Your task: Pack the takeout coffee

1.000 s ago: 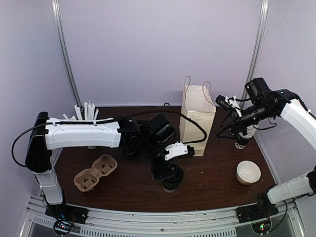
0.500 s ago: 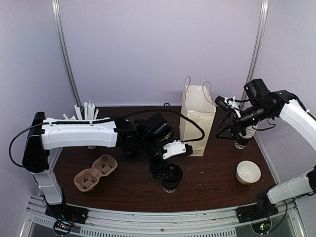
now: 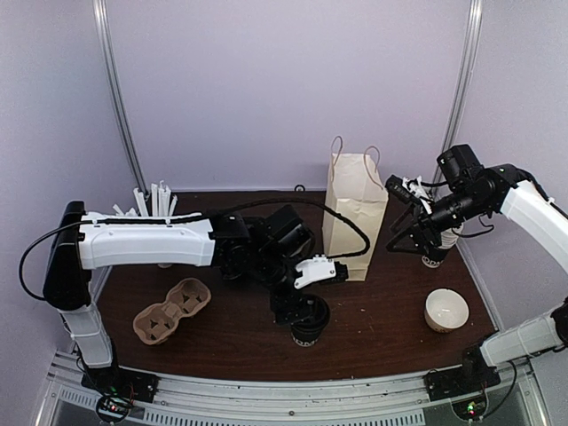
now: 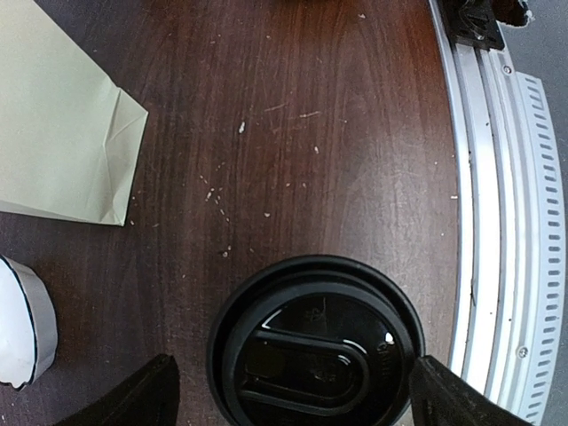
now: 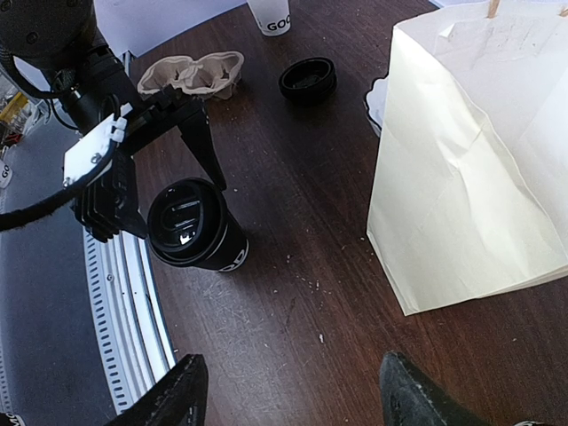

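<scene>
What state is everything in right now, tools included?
takeout coffee: upright on the table, lid on
left tool: open, fingers either side of the coffee
right tool: open, empty
paper bag: standing upright
cup carrier: flat on table, empty
bowl: upright, empty

A plain, pale lilac back wall [image 3: 284, 80] is filling the top view from 10 to 2 o'clock, and soft, even light is falling on it without hard shadows. A left wall [image 3: 40, 133] and a right wall [image 3: 537, 98] of the same colour are closing in at 9 and 3 o'clock. A slim metal left upright [image 3: 120, 98] is rising at 11 o'clock and a right upright [image 3: 462, 80] at 1 o'clock, both slanting outward toward the top. The dark brown wood-grain bench [image 3: 390, 328] is spreading across the lower middle, and a ribbed silver rail [image 3: 284, 395] is running along its near edge at 6 o'clock. In the left wrist view, pale specks [image 4: 217, 191] are lying scattered on the grain.
</scene>
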Controlling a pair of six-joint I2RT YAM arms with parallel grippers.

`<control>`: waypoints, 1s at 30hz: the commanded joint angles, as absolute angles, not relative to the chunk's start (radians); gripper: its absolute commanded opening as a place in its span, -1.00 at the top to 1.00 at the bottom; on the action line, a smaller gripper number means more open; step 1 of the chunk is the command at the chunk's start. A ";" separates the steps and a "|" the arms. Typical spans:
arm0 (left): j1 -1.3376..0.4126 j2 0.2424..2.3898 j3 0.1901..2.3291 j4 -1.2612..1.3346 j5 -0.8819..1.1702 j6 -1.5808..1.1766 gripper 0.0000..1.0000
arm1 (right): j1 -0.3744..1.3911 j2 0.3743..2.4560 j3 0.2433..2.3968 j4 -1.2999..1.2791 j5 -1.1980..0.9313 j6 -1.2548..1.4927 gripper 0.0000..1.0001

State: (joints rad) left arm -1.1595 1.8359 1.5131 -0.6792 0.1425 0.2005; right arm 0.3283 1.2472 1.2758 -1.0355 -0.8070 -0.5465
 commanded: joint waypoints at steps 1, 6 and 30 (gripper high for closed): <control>-1.160 1.875 1.531 -0.673 0.107 0.207 -0.85 | 0.320 1.237 1.260 -1.021 -0.812 -0.544 -0.39; -1.160 1.870 1.523 -0.683 0.138 0.211 -0.95 | 0.320 1.234 1.262 -1.023 -0.816 -0.543 -0.40; -1.160 1.792 1.457 -0.628 0.207 0.202 -0.95 | 0.315 1.228 1.243 -1.019 -0.822 -0.541 -0.39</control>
State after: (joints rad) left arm -1.1595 1.7882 1.4715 -0.6529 0.1867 0.2035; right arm 0.3237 1.2472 1.2552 -1.0348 -0.8078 -0.5465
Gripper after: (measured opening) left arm 0.975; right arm 0.698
